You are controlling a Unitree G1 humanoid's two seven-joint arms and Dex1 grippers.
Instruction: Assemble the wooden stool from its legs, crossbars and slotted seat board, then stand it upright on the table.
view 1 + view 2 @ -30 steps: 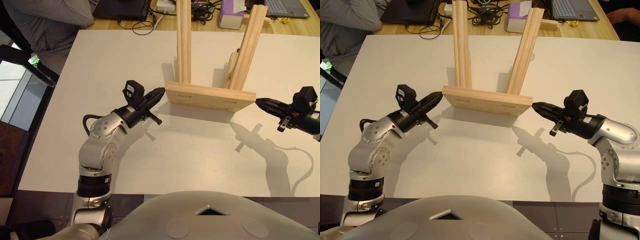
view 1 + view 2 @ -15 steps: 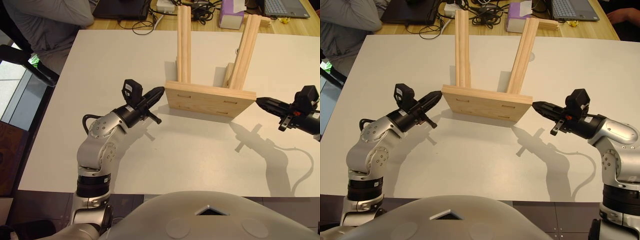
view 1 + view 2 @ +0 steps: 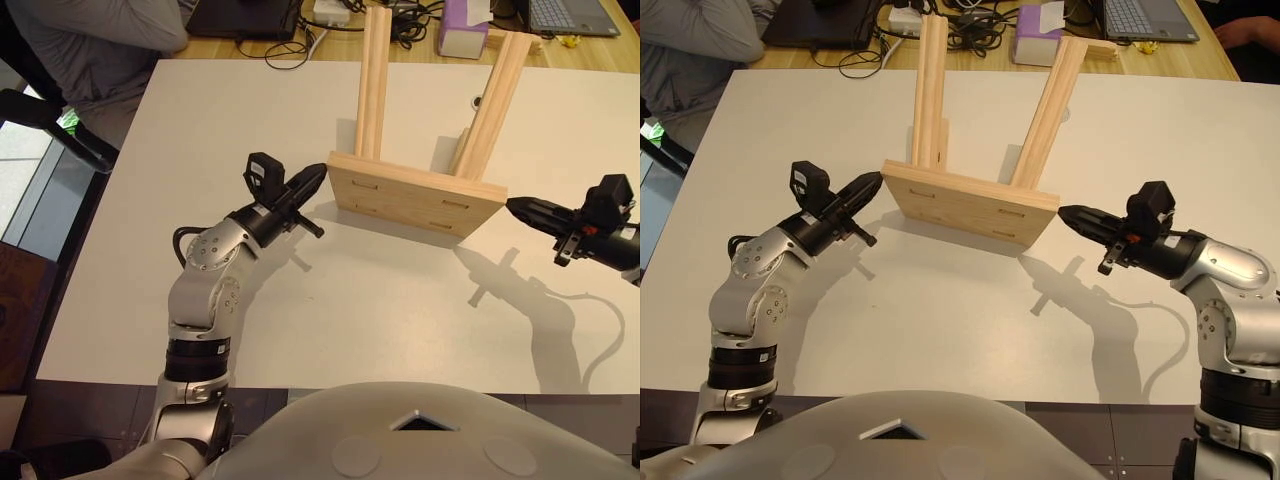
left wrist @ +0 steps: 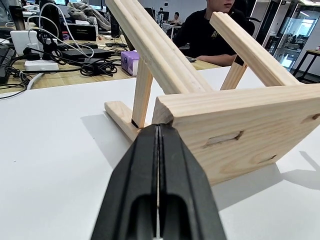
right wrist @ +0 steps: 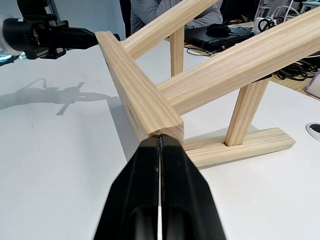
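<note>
The assembled wooden stool lies tipped on the white table point(image 3: 380, 310). Its slotted seat board point(image 3: 415, 195) stands on edge facing me, and its legs point(image 3: 375, 75) point away toward the far desk. A short crossbar point(image 5: 245, 117) joins the upper and lower legs on each side. My left gripper point(image 3: 318, 176) is shut, its tip pressed against the board's left end point(image 4: 172, 107). My right gripper point(image 3: 515, 207) is shut too, its tip touching the board's right end point(image 5: 165, 122). The board is squeezed between the two tips. The left gripper point(image 5: 95, 36) shows far off in the right wrist view.
Beyond the table's far edge a wooden desk holds a laptop point(image 3: 240, 18), cables point(image 3: 410, 20) and a purple box point(image 3: 462, 28). A seated person point(image 3: 90, 30) is at the far left corner. Bare table lies between the stool and me.
The stool has tipped slightly, showing more of the seat board's face, and its leg tops have swung right. Both grippers stay pressed on the board's ends; the left arm shifted a little forward.
</note>
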